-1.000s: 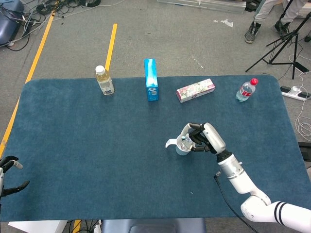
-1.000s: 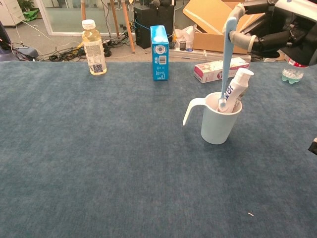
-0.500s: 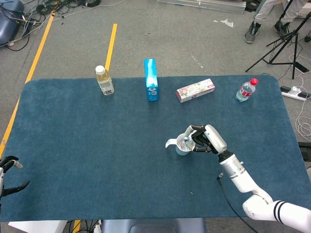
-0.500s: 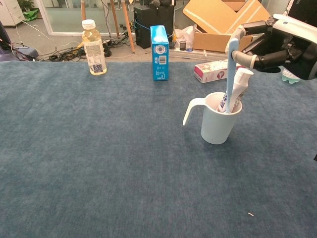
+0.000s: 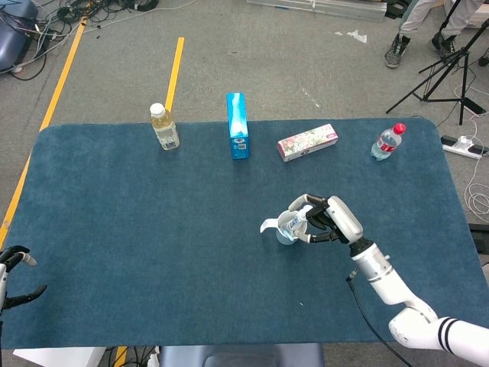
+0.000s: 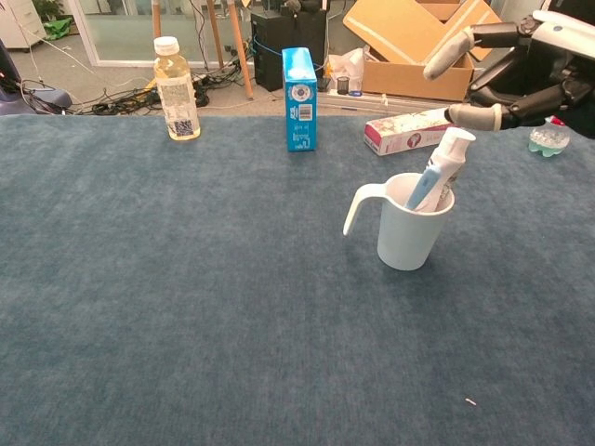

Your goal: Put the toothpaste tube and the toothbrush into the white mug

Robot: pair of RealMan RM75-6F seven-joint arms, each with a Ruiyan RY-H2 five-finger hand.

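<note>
Chest view alone shows toothbrush [image 6: 424, 189] and toothpaste tube [image 6: 445, 165] leaning inside the white mug [image 6: 409, 232]; right robot hand [image 6: 521, 65] released, fingers spread; left robot hand [image 5: 14, 277], seen only in head view, empty, fingers apart; blue carpeted bench [image 5: 153, 252]; grey floor [image 5: 267, 53].

Right hand [image 6: 521, 70] raised at upper right of chest view, fingers [image 6: 448, 53] spread and extended leftward, holding nothing; white forearm running back toward lower right corner in head view. Left hand [image 5: 15, 279] only partly visible at lower left edge, dark fingertips showing; open and empty.
</note>
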